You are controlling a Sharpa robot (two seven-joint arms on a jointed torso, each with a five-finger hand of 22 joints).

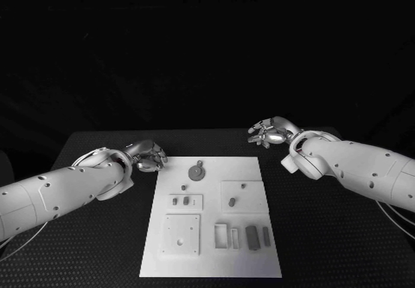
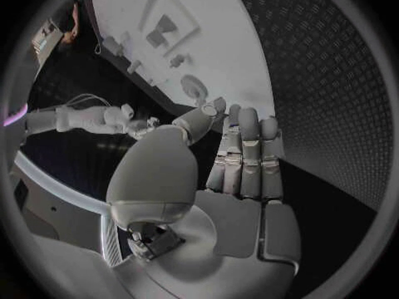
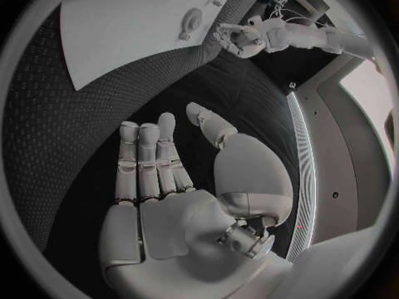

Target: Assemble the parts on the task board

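Since the left hand [image 1: 147, 155] is just hovering with fingers loosely spread and nothing in it, off the task board's [image 1: 173, 264] far left corner, and the right hand [image 1: 270, 132] sits out past the far right corner, equally bare, I'd say basically nothing's been assembled yet. Closest to the left hand is a round part [image 1: 196, 172]; farther out some of the small parts [image 1: 252, 236] sit on the white plates. Pretty much everything's left, from what I can tell.
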